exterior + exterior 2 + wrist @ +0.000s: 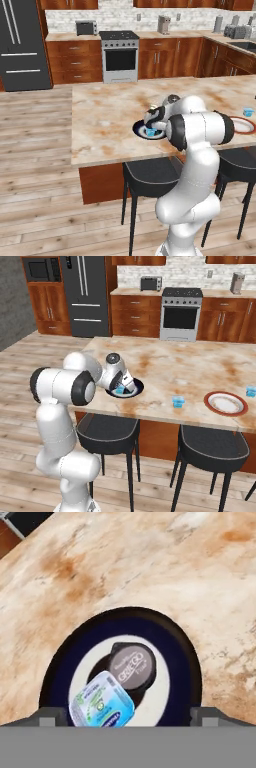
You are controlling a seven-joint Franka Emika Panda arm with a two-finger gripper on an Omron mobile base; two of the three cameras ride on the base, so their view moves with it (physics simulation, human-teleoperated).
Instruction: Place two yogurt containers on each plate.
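Hand: the white arm's two-finger hand (128, 714) hangs directly over the black-rimmed round plate (182, 657), its dark tips spread wide at either side of the hand view, released and grasping nothing.
Black-rimmed plate: lies near the front edge of the marble-patterned table (110, 115); it carries two cups, a dark navy squat yogurt cup with a pale grey lid (131, 666) at the centre and a translucent light blue yogurt cup (101, 703) touching it on the near side.
Red-rimmed plate: the round red-rimmed plate with a white centre (226, 403) sits well apart to the right and looks bare.
Loose cups: one light blue yogurt cup on the table (178, 401) stands between the plates; another light blue cup at the table's far right (251, 391) is just beside the red rim.
Progress: one plate seems filled, the other not yet started.
Risk: the tips flank the blue cup closely, so a tilted or sideways lift could nudge it off the plate or against the navy cup.
Risk: the table cups are tiny; a slightly off-centre pinch could tip one or push it away.
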